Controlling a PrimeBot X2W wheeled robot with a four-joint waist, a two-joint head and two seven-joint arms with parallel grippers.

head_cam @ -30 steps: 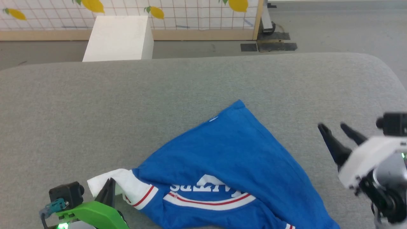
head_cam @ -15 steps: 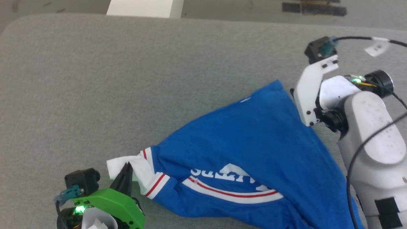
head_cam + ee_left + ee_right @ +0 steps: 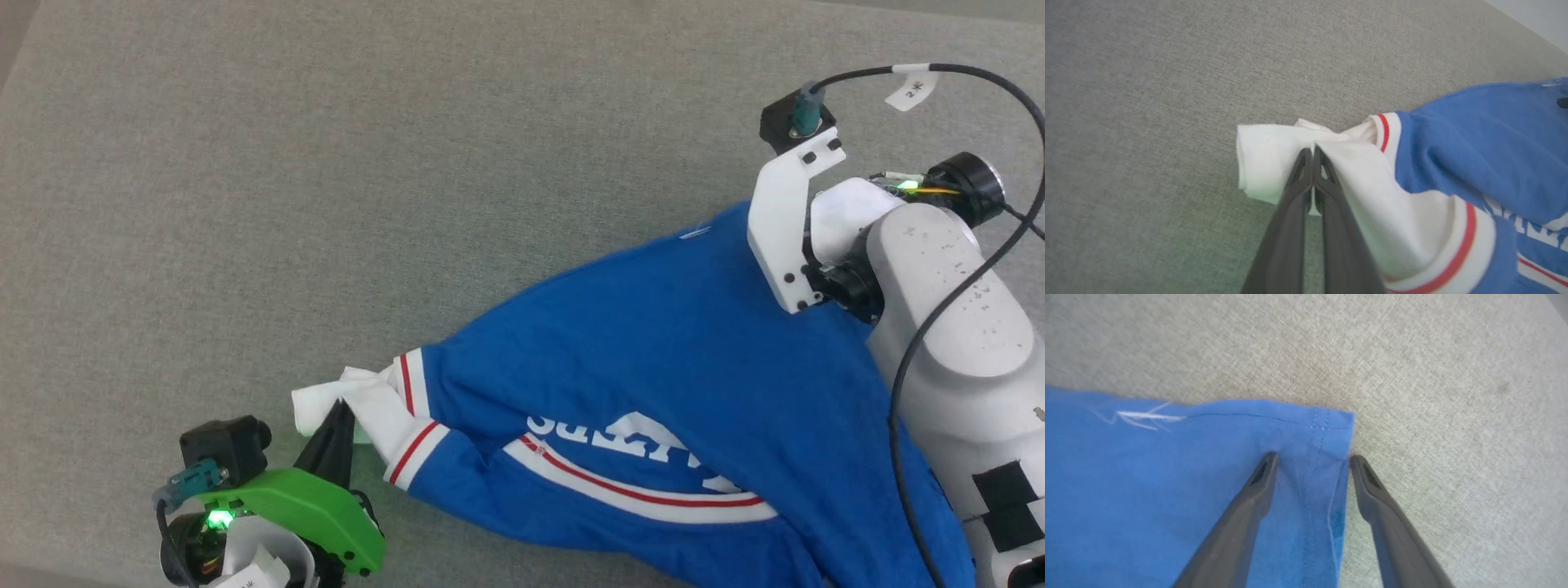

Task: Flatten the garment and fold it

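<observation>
The garment (image 3: 653, 367) lies bunched on the grey counter (image 3: 326, 163). In the head view it stretches from its white sleeve (image 3: 1265, 143) at 8 o'clock to a blue hem corner (image 3: 1331, 424) at 2 o'clock. The left pincer (image 3: 1312, 152) is clamped tight on a fold of that sleeve. The right pincer (image 3: 1310, 457) stands wide apart, straddling the hem corner. One finger is over the cloth and the other just off its side edge, over bare counter; nothing is gripped there yet.

The step in hand looks like taking a second hold so the shirt can be spread flat. To do it well, the right pincer should go low enough for the outer finger to slip under the edge. It should then close across the double-stitched seam rather than on the top layer alone. The left hold should be firm while the right draws gently toward 2 o'clock. Thin knit slips, and a hard tug could pull the sleeve free.
</observation>
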